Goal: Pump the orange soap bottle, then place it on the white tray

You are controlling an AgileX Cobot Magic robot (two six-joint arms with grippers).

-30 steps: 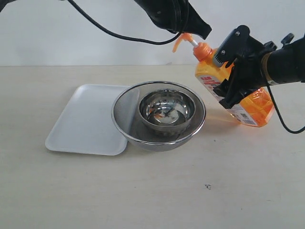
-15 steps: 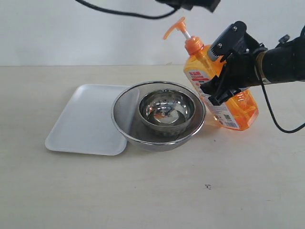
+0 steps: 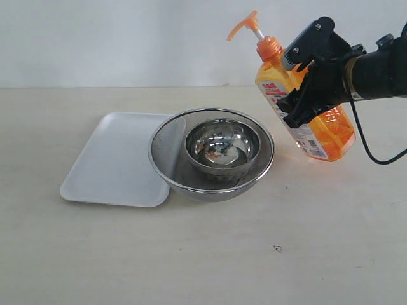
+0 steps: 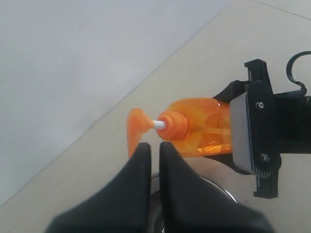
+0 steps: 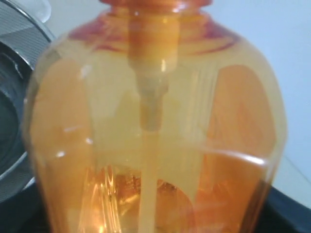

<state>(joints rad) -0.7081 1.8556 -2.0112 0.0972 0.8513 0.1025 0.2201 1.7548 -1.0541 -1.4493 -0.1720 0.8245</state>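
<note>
The orange soap bottle [image 3: 318,127] leans with its top to the left, at the right of the table. Its pump head [image 3: 245,25] stands up on the white stem. My right gripper [image 3: 299,82] is shut on the bottle's body from the side. In the right wrist view the bottle [image 5: 155,136] fills the picture and hides the fingers. My left gripper [image 4: 150,145] is out of the exterior view. It is shut on nothing and hovers well above the pump head [image 4: 136,128]. The white tray [image 3: 102,165] lies flat at the left.
A round steel mesh strainer [image 3: 168,152] holding a steel bowl [image 3: 222,146] sits between the tray and the bottle and overlaps the tray's right edge. Its rim shows in the left wrist view [image 4: 216,182] and the right wrist view [image 5: 19,73]. A cable [image 3: 375,152] hangs off the right arm.
The left arm, which was over the pump head, has lifted out of the exterior view. The bottle swung left toward the strainer, then back right and a little up, still held.
</note>
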